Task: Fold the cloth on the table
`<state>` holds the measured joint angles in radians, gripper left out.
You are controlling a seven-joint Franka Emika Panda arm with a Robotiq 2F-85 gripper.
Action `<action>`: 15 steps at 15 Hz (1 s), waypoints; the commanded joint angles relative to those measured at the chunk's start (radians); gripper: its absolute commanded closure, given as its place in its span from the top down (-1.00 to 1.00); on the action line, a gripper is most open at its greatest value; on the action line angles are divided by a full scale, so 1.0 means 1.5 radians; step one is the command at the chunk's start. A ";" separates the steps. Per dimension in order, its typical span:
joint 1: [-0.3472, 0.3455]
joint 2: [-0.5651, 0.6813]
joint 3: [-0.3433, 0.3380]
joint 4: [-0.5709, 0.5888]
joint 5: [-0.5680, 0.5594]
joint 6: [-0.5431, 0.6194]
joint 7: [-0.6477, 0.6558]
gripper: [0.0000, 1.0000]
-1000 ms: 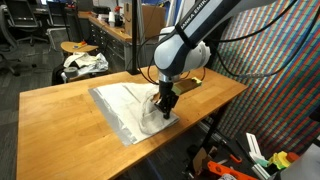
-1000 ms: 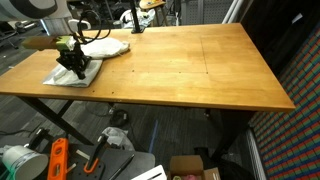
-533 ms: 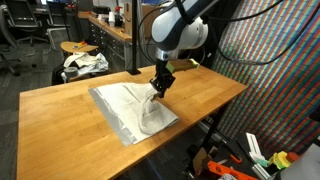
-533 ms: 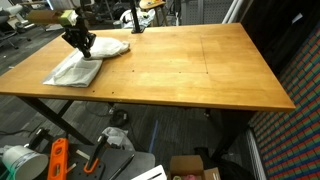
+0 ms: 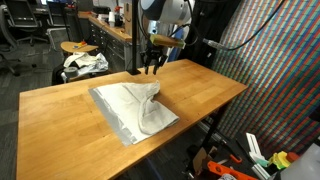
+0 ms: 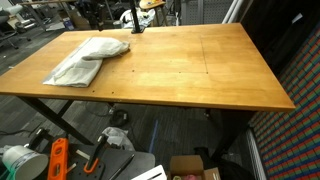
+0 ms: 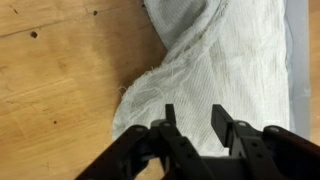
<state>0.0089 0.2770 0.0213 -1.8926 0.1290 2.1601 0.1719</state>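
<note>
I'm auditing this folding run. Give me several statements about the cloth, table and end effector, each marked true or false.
1. The cloth lies on the table. True.
2. The end effector grips the cloth. False: it hangs above the cloth, jaws apart, holding nothing.
3. The cloth lies perfectly flat. False: one part is doubled over and wrinkled.
4. The cloth reaches close to a table edge. True.
</note>
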 commanded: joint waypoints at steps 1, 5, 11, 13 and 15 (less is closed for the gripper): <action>-0.005 0.115 -0.011 0.164 0.025 -0.073 0.050 0.51; -0.008 0.198 -0.027 0.271 0.015 -0.135 0.092 1.00; -0.031 0.284 -0.043 0.378 0.023 -0.235 0.110 1.00; -0.038 0.301 -0.044 0.394 0.023 -0.261 0.108 1.00; -0.046 0.316 -0.044 0.405 0.025 -0.280 0.105 1.00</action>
<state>-0.0514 0.6990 -0.0362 -1.3667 0.1500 1.8112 0.3255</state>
